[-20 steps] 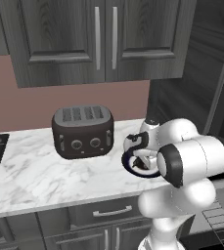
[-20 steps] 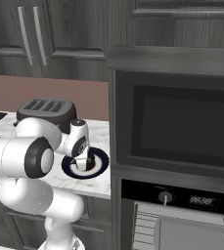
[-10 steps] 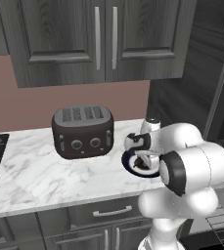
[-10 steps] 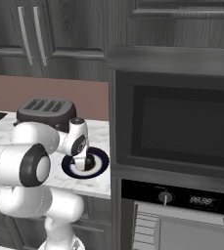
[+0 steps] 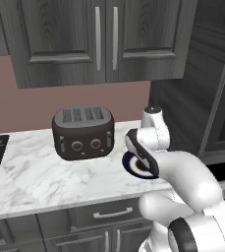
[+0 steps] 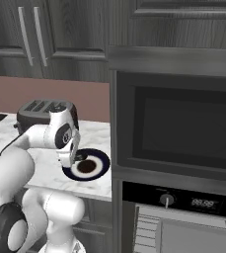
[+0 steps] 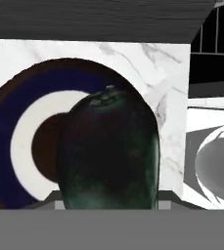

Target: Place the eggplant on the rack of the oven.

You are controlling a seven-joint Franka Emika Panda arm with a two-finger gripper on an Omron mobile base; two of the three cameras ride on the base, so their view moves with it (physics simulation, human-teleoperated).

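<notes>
The eggplant (image 7: 108, 154) sits close against the pincer above the plate (image 7: 15, 146); whether the pincer is clamped on it cannot be told. Its glossy, rounded, dark skin could slip from a shallow hold and drop onto the plate's ringed glaze or the marble surface (image 5: 30, 177). The oven (image 6: 183, 232) stands just beside the plate, its metal edge a likely snag.

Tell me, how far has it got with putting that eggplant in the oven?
Early days. The eggplant looms close in the hand view, above the blue-ringed plate on the marble counter, so it looks picked up, though the tool's grip is not visible. The arm hangs over the plate. Carrying it to the oven and onto a rack is left.
</notes>
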